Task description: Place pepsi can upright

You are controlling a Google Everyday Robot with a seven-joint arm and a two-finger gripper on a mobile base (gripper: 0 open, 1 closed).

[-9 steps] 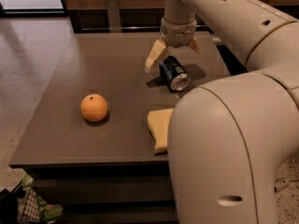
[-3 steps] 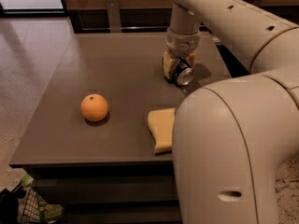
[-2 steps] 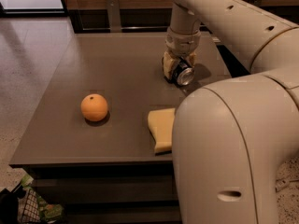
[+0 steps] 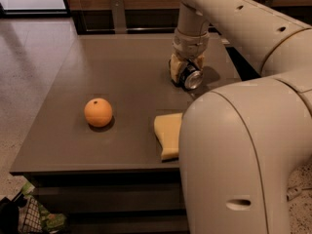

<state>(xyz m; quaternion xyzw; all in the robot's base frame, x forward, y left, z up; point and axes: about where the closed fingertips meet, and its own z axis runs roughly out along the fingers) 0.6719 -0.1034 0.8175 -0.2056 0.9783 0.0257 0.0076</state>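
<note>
The pepsi can [image 4: 193,80] lies on its side at the far right of the brown table [image 4: 117,62], its silver end facing me. My gripper [image 4: 186,71] reaches down from above and sits around the can, with its yellowish fingers [image 4: 175,68] pressed against the can's sides. The can rests on the table top. Most of its dark blue body is hidden by the fingers.
An orange [image 4: 98,112] sits at the table's left front. A yellow sponge [image 4: 168,133] lies near the front edge, partly behind my arm's large cream body [image 4: 234,160]. A basket [image 4: 27,219] stands on the floor at lower left.
Three seconds ago the gripper hung open just above the can. It has since come down around it. Over the last second nothing has visibly moved.
</note>
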